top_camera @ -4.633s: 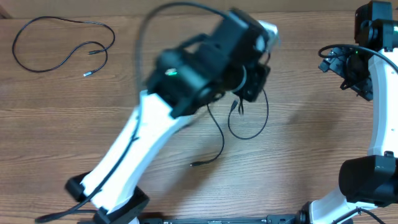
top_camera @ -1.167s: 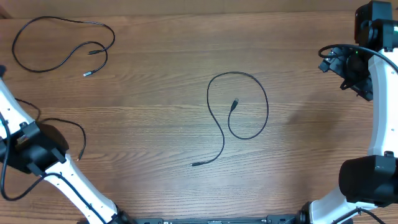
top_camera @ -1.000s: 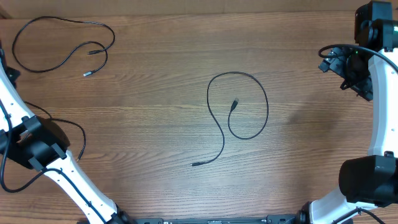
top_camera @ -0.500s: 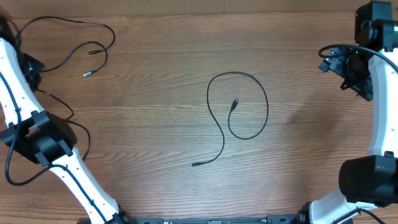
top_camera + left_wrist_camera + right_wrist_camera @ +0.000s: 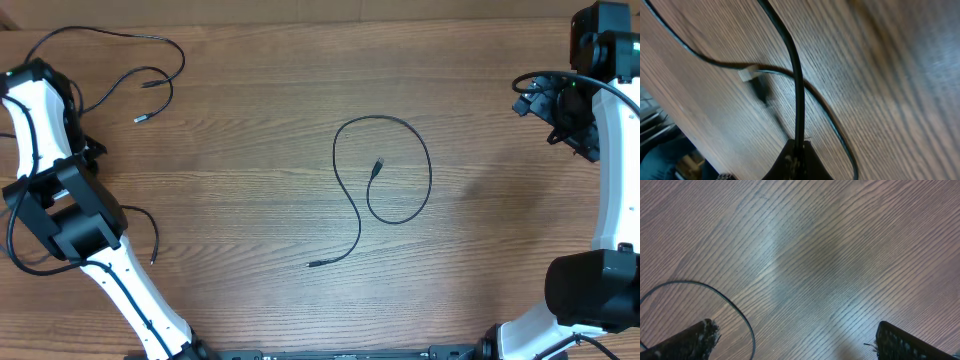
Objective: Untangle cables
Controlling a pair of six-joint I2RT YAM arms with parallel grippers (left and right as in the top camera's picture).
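One thin black cable (image 5: 381, 170) lies in a loose loop at the table's middle, plug ends free. A second cable (image 5: 130, 38) lies at the back left, and my left arm covers part of its loop. My left gripper (image 5: 82, 140) is mostly hidden under that arm. In the left wrist view its fingertips (image 5: 796, 150) are shut, and a black cable (image 5: 798, 95) runs straight out from between them. Beyond it lies a cable with a pale plug (image 5: 746, 74). My right gripper (image 5: 800, 340) hangs open over bare wood, with a cable arc (image 5: 715, 294) beside its left finger.
The wooden table (image 5: 250, 120) fills the view. My left arm's elbow (image 5: 65, 210) and its thicker black cord (image 5: 152, 240) sit along the left edge. The right arm (image 5: 600, 150) stands at the right edge, its gripper (image 5: 530, 95) high near the back right.
My left arm has swung down to the left edge and now lies over the back-left cable. The right arm and the middle cable have not moved.
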